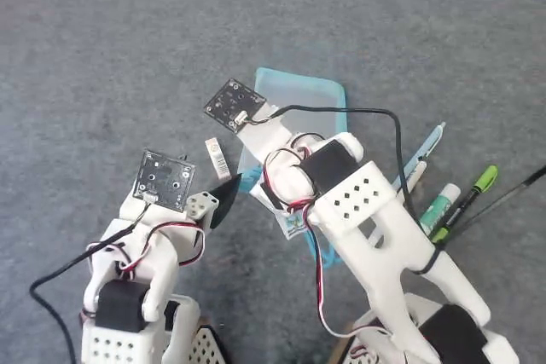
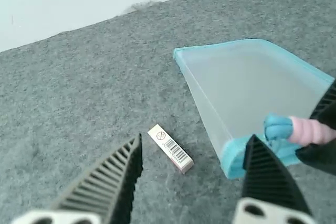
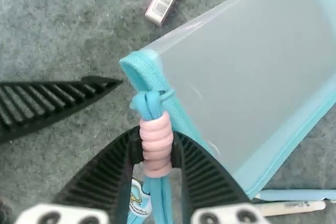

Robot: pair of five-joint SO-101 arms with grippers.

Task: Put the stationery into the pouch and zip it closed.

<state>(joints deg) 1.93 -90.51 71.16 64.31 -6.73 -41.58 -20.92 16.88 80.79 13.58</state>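
turquoise-edged translucent plastic pouch (image 1: 300, 95) is held partly up off the grey carpeted surface (image 1: 102, 66). the right end effector (image 3: 156, 139) pinches the pouch's pink beaded zipper pull (image 3: 156, 153). the left end effector (image 2: 195, 141) hangs spread wide near a small white barcoded box (image 2: 170, 148) just beside the pouch. several pens and markers (image 1: 444, 202) lie on its other side.

Pouch (image 3: 252, 77): frosted clear with sky-blue edging. Pull (image 3: 156, 148) between the black ribbed fingers (image 3: 100, 182): pink. Tabletop (image 3: 63, 30): flecked grey.
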